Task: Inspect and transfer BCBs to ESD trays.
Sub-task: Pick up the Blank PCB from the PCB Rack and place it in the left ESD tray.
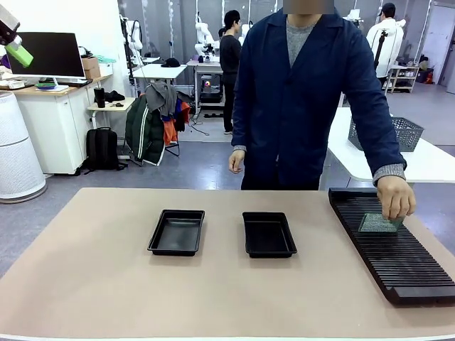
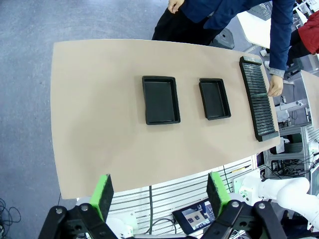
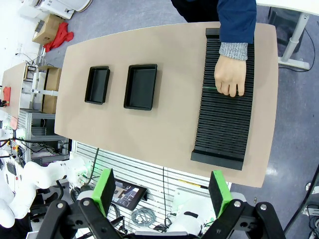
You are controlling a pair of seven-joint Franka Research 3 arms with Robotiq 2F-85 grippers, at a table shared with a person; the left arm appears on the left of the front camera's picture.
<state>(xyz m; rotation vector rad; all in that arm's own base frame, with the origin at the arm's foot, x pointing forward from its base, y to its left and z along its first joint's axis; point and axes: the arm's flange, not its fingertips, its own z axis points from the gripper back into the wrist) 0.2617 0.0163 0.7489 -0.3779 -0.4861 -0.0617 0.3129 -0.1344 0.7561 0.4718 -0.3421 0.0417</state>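
Note:
Two empty black ESD trays (image 1: 176, 232) (image 1: 269, 234) lie side by side at mid-table. On the long black slotted rack (image 1: 398, 249) at the right, the person's hand (image 1: 396, 197) holds a green BCB (image 1: 378, 224). High over the table's near edge, my left gripper (image 2: 160, 194) is open and holds nothing, with both trays (image 2: 160, 99) (image 2: 214, 98) far below it. My right gripper (image 3: 162, 191) is also open and empty, high above the near edge, looking down on the trays (image 3: 97, 84) (image 3: 141, 86) and the hand (image 3: 230, 74) on the rack (image 3: 224, 124).
The person in a dark blue coat (image 1: 306, 92) stands at the far side. A grey mesh basket (image 1: 387, 133) sits on a white table behind. Bare tan tabletop (image 1: 92, 277) surrounds the trays.

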